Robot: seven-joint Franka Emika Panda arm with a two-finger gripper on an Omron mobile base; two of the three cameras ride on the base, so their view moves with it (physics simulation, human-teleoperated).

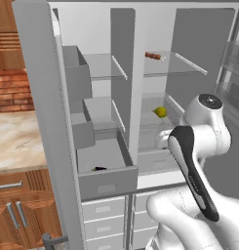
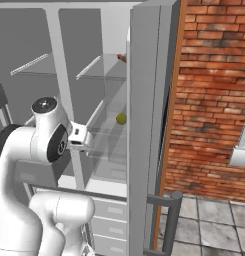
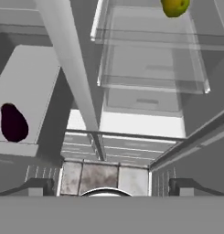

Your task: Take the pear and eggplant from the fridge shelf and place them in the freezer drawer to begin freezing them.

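Note:
The pear [image 1: 161, 112] is a small yellow-green fruit resting on a glass shelf in the fridge's right half; it also shows in the right base view [image 2: 121, 118] and at the top of the hand view [image 3: 175, 6]. The eggplant [image 3: 13, 122], dark purple, lies inside the pulled-out grey freezer drawer [image 1: 107, 183] at the lower left, seen as a dark shape [image 1: 99, 169]. My gripper [image 3: 111, 187] is open with nothing between its fingers. It hangs in front of the fridge's lower middle, below the pear and to the right of the drawer.
A reddish-brown skewer-like item [image 1: 153, 55] lies on the upper glass shelf. A vertical grey divider [image 3: 72, 68] splits the fridge. The open left door [image 1: 43, 122] carries grey bins, and the right door [image 2: 146, 125] stands open by a brick wall. Pale drawers [image 1: 104, 210] sit below.

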